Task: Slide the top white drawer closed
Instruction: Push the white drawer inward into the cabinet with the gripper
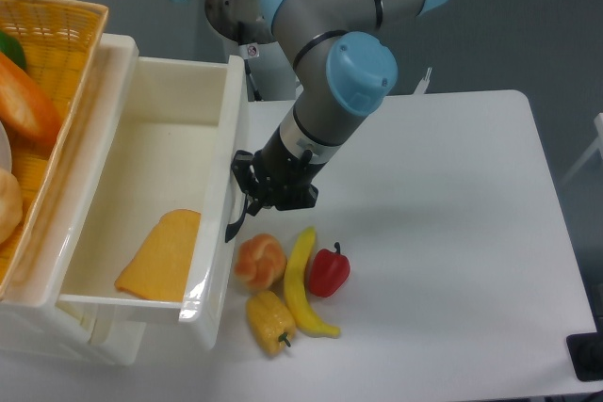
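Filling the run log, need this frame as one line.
phase: closing push | claw: on top white drawer front by handle | drawer: partly open | jaws: unclear

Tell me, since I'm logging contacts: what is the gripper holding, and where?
The gripper sits at the black handle of the top white drawer; an actual grip cannot be told.
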Robot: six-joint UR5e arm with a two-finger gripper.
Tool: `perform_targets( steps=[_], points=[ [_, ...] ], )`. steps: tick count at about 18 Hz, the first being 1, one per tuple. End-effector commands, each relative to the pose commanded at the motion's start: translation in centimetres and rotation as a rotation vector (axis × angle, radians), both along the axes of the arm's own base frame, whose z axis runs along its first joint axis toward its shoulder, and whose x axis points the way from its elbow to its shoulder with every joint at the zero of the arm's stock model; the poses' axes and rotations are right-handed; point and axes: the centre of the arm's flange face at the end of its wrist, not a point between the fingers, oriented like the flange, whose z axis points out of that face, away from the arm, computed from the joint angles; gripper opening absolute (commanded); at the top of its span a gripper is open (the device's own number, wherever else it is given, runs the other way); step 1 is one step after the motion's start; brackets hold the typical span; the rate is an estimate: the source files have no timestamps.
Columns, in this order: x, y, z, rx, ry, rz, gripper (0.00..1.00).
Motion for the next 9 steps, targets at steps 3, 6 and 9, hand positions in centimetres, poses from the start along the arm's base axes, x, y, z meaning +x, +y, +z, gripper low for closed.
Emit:
perform_targets(
  steps=[3, 6, 9],
  points=[
    [0.7, 0.4, 0.1, 0.0, -0.005, -0.001, 0.0],
    [1.1, 0.7, 0.1, -0.001, -0.008, -0.004, 0.0],
    [2.4, 1.5, 0.1, -0.009, -0.012, -0.008, 0.0]
  ],
)
